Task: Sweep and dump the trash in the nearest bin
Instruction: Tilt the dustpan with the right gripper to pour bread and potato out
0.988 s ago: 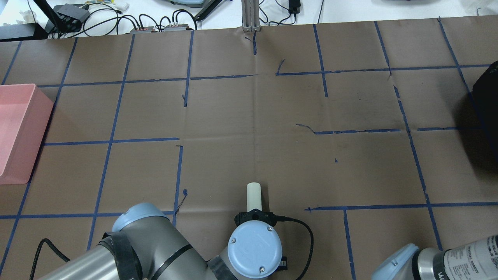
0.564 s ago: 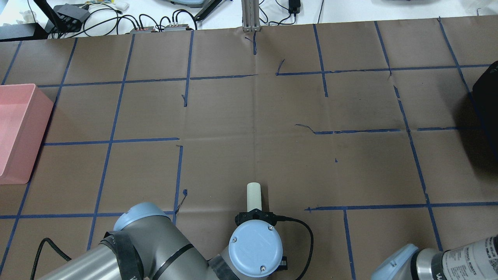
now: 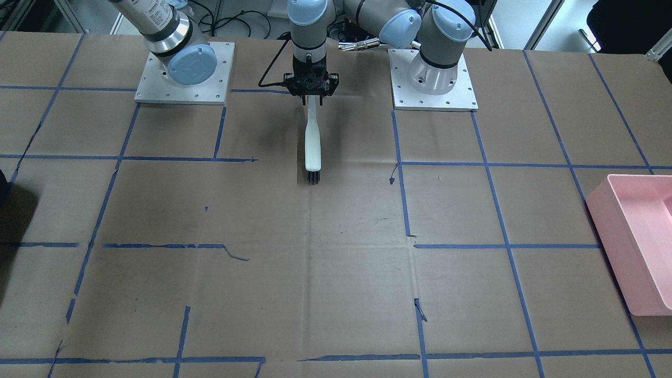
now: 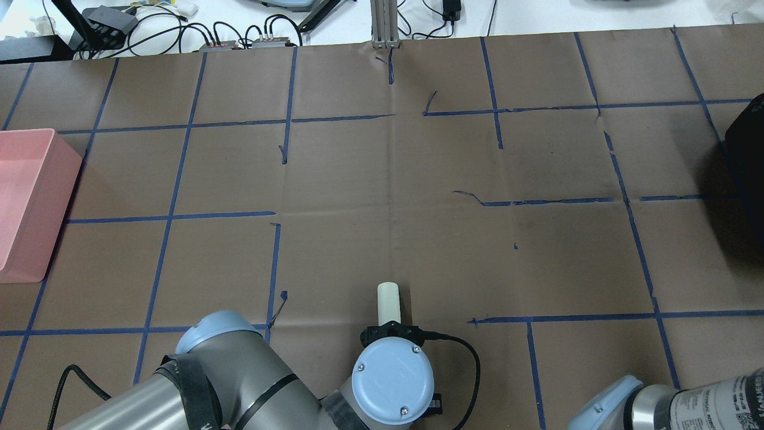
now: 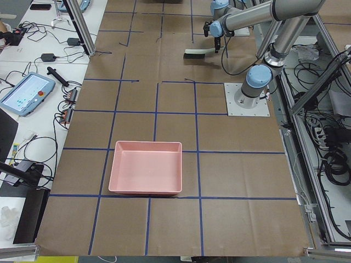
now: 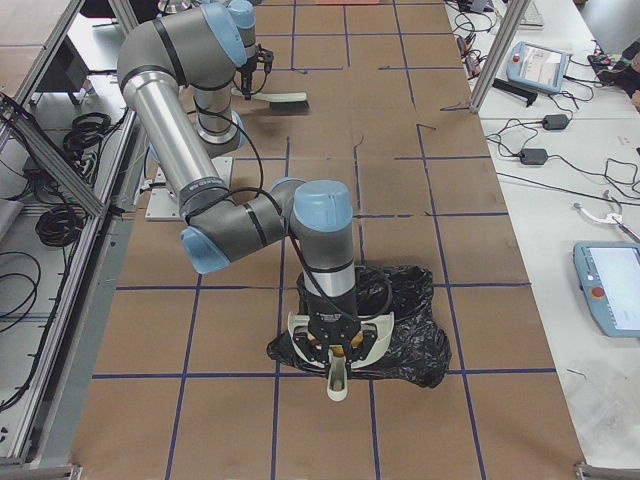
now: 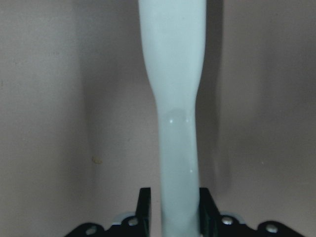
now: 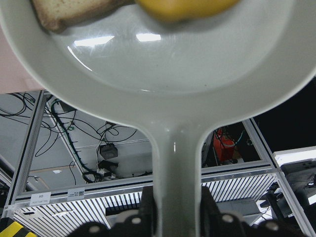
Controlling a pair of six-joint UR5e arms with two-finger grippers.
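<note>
My left gripper [image 3: 313, 97] is opening around the handle of a white brush [image 3: 313, 142] with black bristles, which lies low over the brown table near my base; the handle shows between the fingers in the left wrist view [image 7: 177, 148] and in the overhead view [image 4: 388, 301]. My right gripper [image 8: 177, 210] is shut on the handle of a white dustpan [image 8: 173, 74], held over the black bin bag [image 6: 405, 325]. One piece of bread [image 8: 74, 12] and the yellow potato [image 8: 187, 6] lie in the pan at the view's top edge. The second piece of bread is out of view.
A pink bin [image 3: 638, 241] stands at the table's end on my left side; it also shows in the overhead view [image 4: 24, 197]. The black bin bag shows at the overhead view's right edge [image 4: 746, 155]. Blue tape lines cross the brown paper.
My right arm's elbow has sunk slightly toward the overhead view's bottom right corner. The left arm and the brush have hardly moved.
</note>
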